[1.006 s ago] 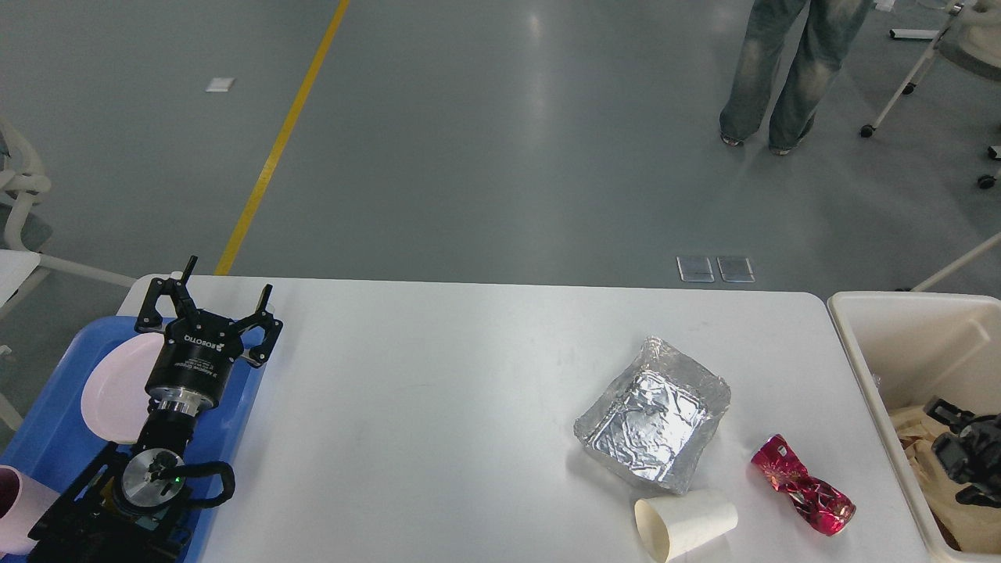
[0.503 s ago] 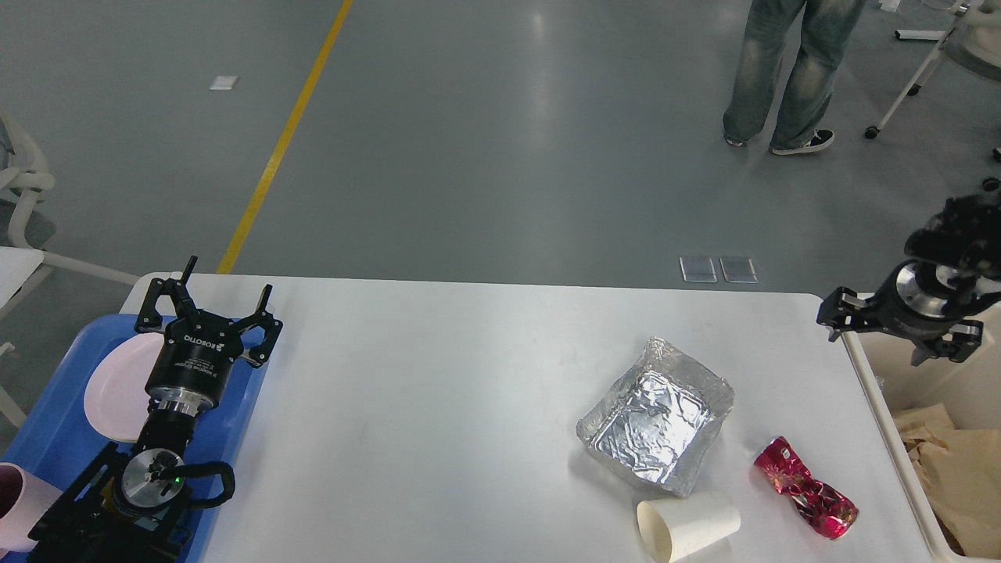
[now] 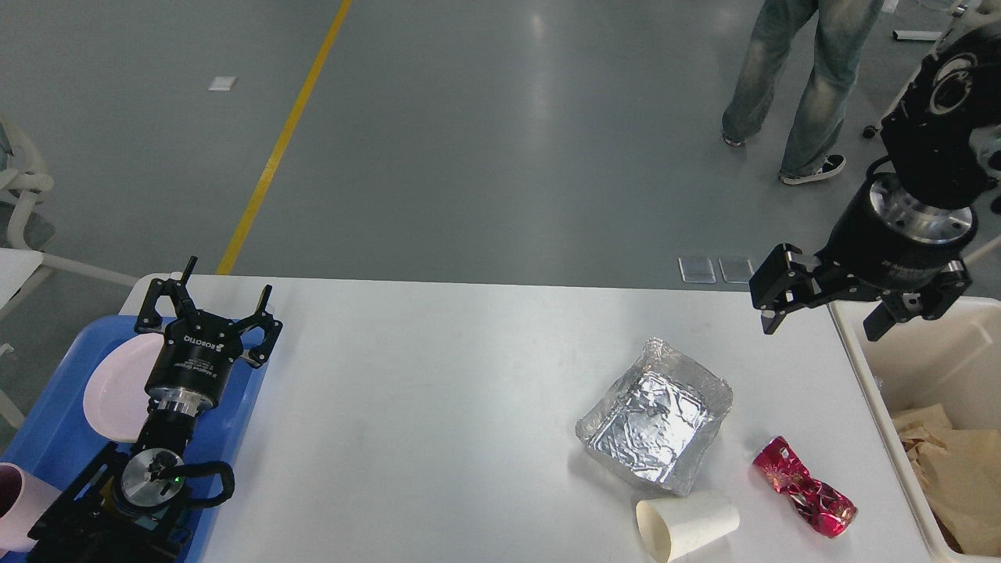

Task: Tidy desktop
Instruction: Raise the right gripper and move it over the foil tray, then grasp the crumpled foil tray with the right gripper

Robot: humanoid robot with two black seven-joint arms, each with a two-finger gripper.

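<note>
The white desktop (image 3: 438, 407) fills the lower half of the head view. On its right part lie a crumpled foil tray (image 3: 655, 417), a paper cup (image 3: 687, 525) on its side and a crushed red can (image 3: 804, 486). My left gripper (image 3: 227, 277) is open and empty above the far end of the blue tray (image 3: 47, 422) at the left. My right gripper (image 3: 823, 328) is open and empty, raised over the desktop's far right corner, beside the cream bin (image 3: 923, 360).
The blue tray holds a pink plate (image 3: 113, 387) and a pink cup (image 3: 19, 504). The cream bin holds brown paper (image 3: 958, 469). A person's legs (image 3: 790, 86) stand on the floor behind the table. Chair frames stand at both sides.
My right arm has risen out of the cream bin and swung up and left over the desktop's far right corner. The left arm has not moved. The person behind has shifted a foot.
</note>
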